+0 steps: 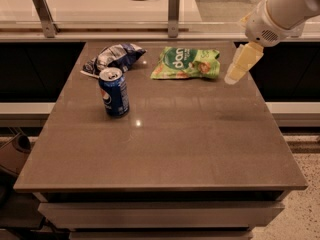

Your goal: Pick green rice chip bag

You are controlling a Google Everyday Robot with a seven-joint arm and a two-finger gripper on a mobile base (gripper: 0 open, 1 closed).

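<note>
On brown table (200,134), green rice chip bag (186,63) lying flat, Pepsi can (114,91) apart, pincer (239,66) just beside bag, empty, whether open or closed impossible to tell

Lit warmly from overhead, rather dim overall. Brightest along the pale counter (100,4) at the back, nearly washed out. Small white glints on the brown surface (200,154), just below the can (114,91) and beside the dark blue bag (114,57). Soft sheen on the green rice chip bag (186,63). Tool (237,66) glowing pale yellow at upper right, above the surface's right edge, faint smudge of shadow beneath. Deep black on both sides.
</note>
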